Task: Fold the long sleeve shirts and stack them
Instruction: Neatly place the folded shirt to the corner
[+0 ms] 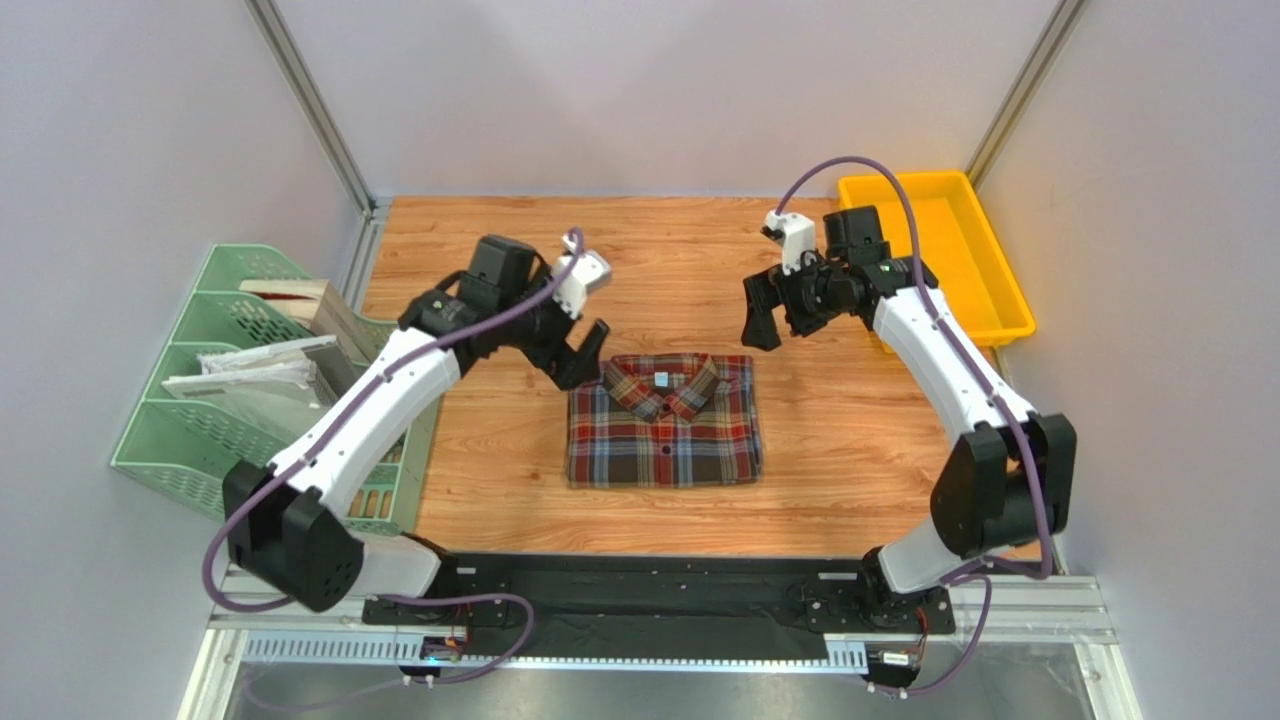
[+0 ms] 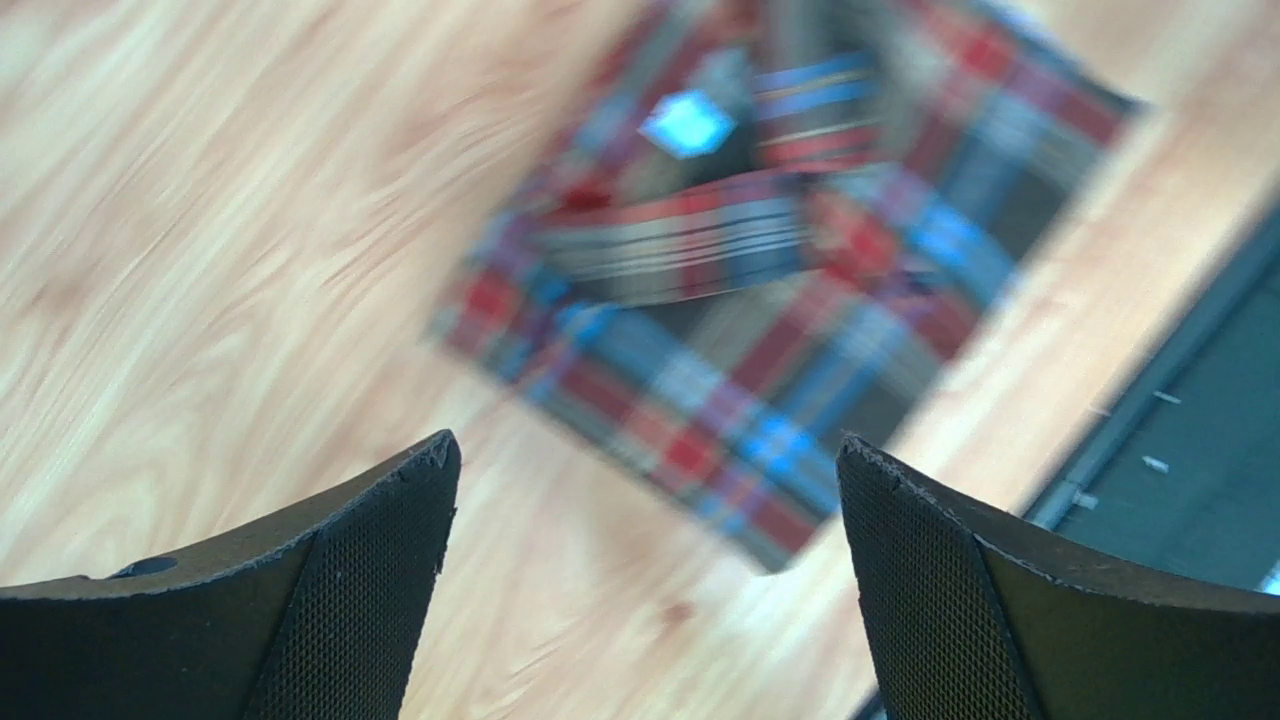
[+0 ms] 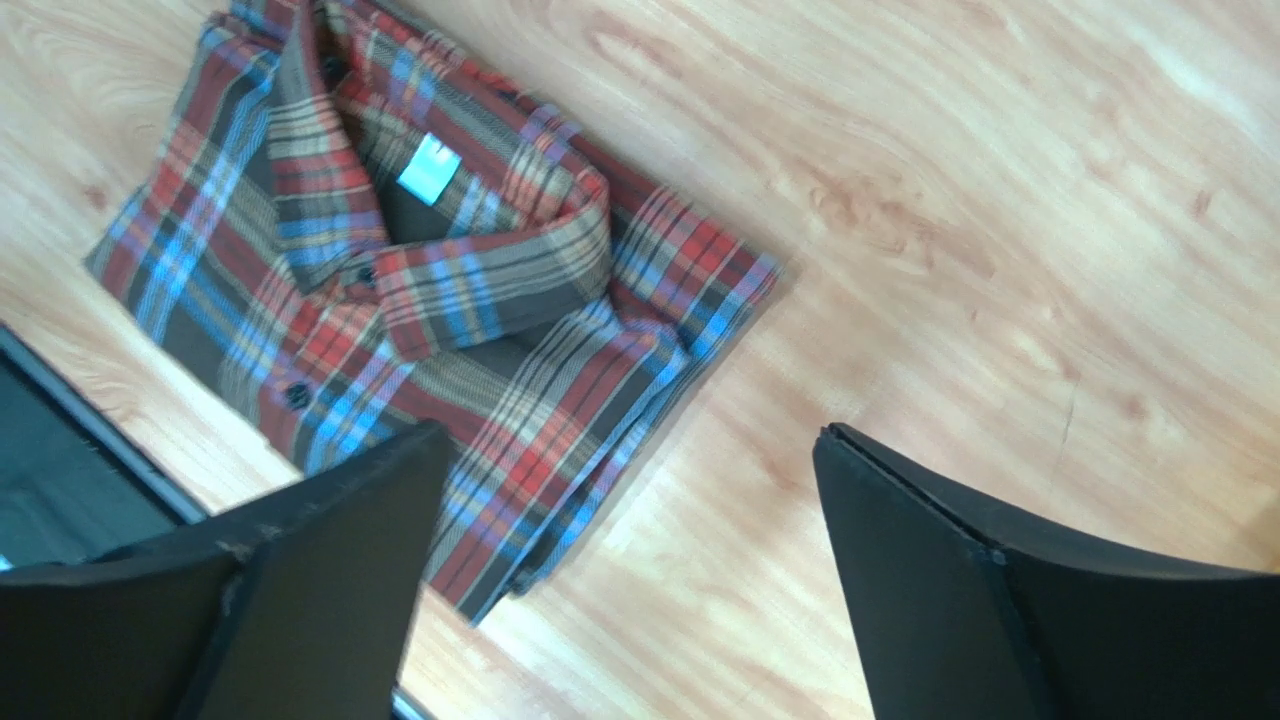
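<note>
Wood-grain table [image 1: 842, 450], walled on three sides by pale panels; a green rack [image 1: 211, 390] sits at left of the overhead view and a yellow tray [image 1: 939, 255] at upper right.

Item under inspection: one plaid shirt [image 1: 663, 423], lying at the centre of the overhead view. I find it folded into a compact rectangle, collar toward the top of the frame, front buttoned, blue neck label [image 3: 427, 168] showing inside the collar. Sleeves are tucked out of sight. No second shirt is visible to me.

Left gripper [image 2: 646, 447]: released, jaws spread wide, nothing between them; it hangs just beside the shirt's upper left corner. Right gripper [image 3: 631, 435]: likewise released and empty, off the upper right corner and clear of the cloth.

Handling assessment: I judge the flannel soft, light and limp, with enough nap that it should not slip between the pads. The risk is that the fold falls open if it is lifted by one edge or by the top layer alone. I would take hold at the left and right side edges together, pinching every layer
</note>
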